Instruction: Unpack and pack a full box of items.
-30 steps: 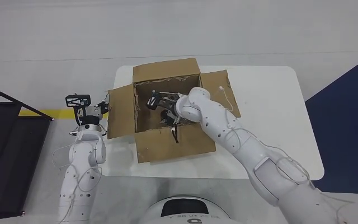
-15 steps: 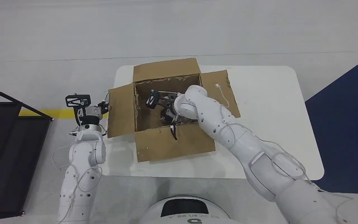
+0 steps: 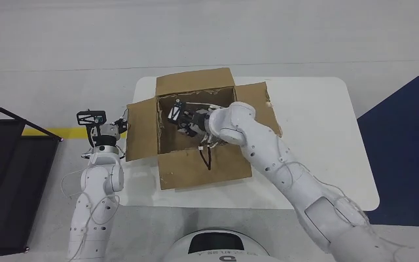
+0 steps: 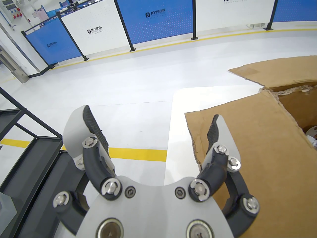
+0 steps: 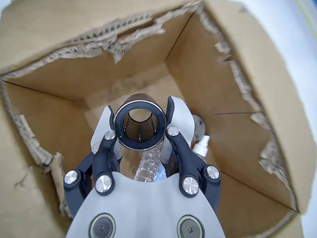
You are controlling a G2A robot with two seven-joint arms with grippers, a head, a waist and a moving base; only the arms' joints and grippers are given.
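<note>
Big picture first: the white tabletop [image 3: 314, 118] carried the cardboard box [image 3: 196, 82], all four flaps splayed, and by my reading the unpacking had barely begun, with the whole repack left to do. The right arm stretched across from the robot's side, forearm passing over the right flap, wrist tipped down into the box's mouth. The left arm stood out past the tabletop's edge, forearm pointing away from the robot. Its left end effector [image 4: 151, 122] had its fingers spread wide with nothing between them, the box's side flap just beside one fingertip. And there was the grab: the right end effector [image 5: 140, 104] was clamped on the metal cylinder [image 5: 161, 127], a hollow sleeve with a dark ring face, pinched on both sides and held inside the box walls, above the floor of the box. Under that end effector lay a clear plastic bottle [image 5: 148, 164]. Just off to one side sat a small white spray bottle [image 5: 201, 146] and a round metal flange [image 5: 198, 125], all waiting to come out.
</note>
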